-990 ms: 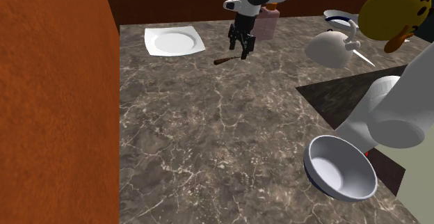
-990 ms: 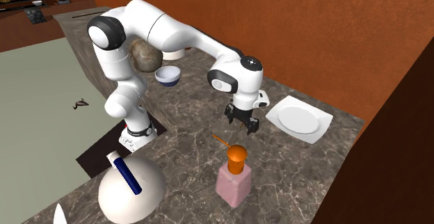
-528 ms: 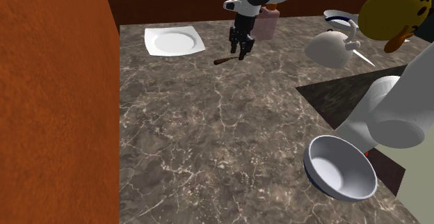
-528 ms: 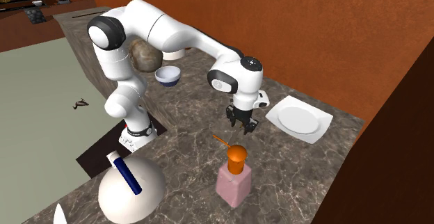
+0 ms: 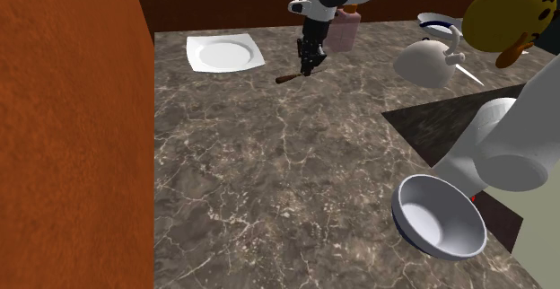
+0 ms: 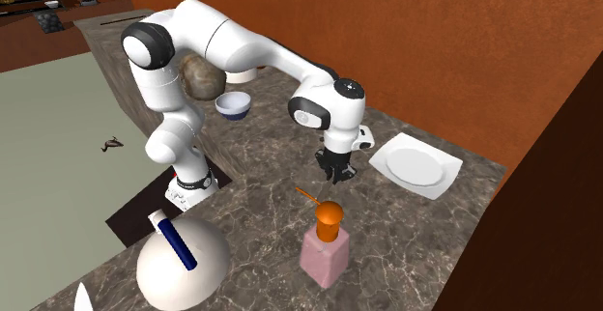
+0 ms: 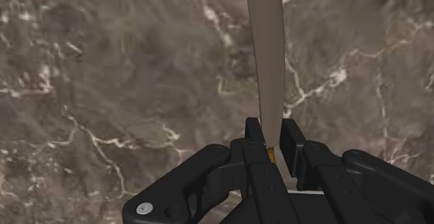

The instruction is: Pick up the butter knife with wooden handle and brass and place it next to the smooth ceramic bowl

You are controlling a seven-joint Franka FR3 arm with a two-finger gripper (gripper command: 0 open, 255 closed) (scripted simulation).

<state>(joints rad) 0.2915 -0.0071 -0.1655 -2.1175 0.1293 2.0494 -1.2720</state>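
The arm reaches out over the marble counter, its last link turned straight down so that the gripper points at the surface. In the wrist view the fingers are closing on the knife where blade meets handle. The knife sits low at the counter between plate and bottle, its handle jutting toward the shoulder view's left and well apart from the bowl. Count: one knife, one bowl, one plate, one other dish, one bottle.
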